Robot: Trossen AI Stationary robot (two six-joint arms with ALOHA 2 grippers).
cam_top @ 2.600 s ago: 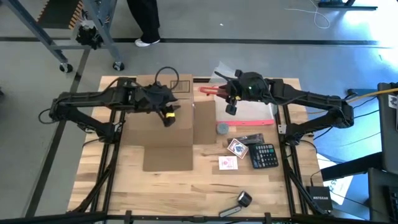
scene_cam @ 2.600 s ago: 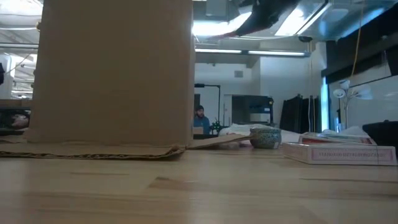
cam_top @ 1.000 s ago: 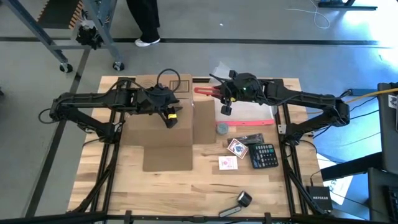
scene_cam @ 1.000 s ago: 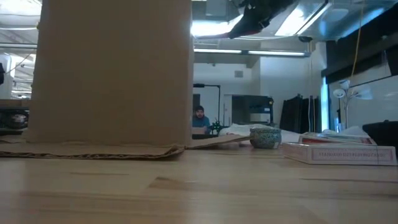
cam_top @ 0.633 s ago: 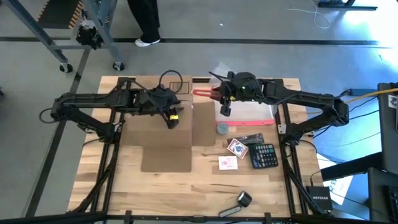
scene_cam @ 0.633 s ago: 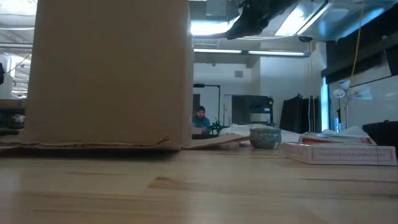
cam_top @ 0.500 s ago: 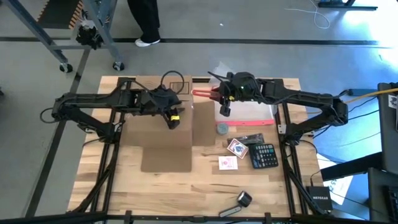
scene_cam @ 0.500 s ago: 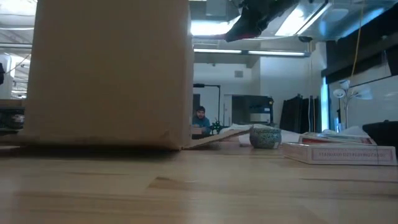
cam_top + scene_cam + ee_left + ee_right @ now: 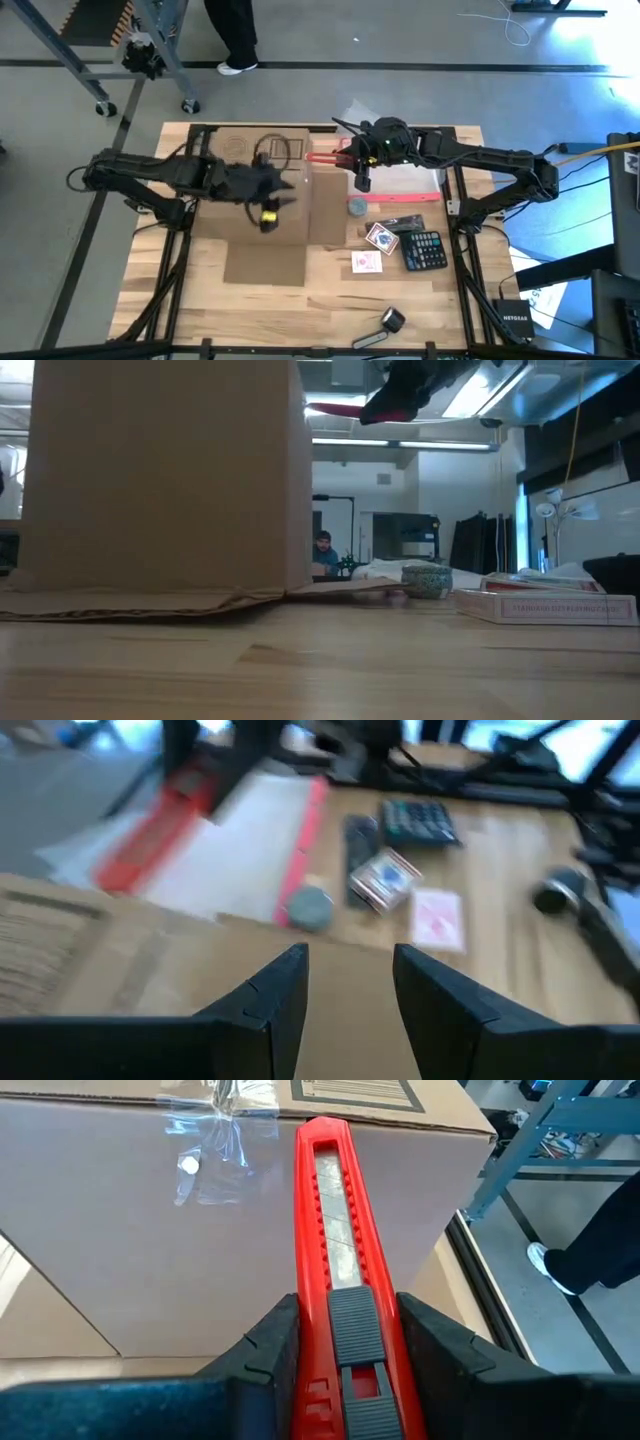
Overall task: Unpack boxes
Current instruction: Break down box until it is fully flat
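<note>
Shifted leftward across the tabletop (image 9: 330,300): cardboard box (image 9: 262,190), beneath empty, parted left gripper (image 9: 265,213). Right gripper (image 9: 362,172) clamped on red box cutter (image 9: 335,1260), poised near taped top. Unpacking barely begun; tape uncut, contents unseen

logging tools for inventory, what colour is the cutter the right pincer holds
Red, with a dark grey slider; the utility cutter shows best in the right wrist view, clamped in the right pincer.

Matt brown corrugated cardboard box (image 9: 262,190), glossy clear tape (image 9: 225,1130) on it, red plastic cutter (image 9: 335,1270), pale wood table (image 9: 300,310).
</note>
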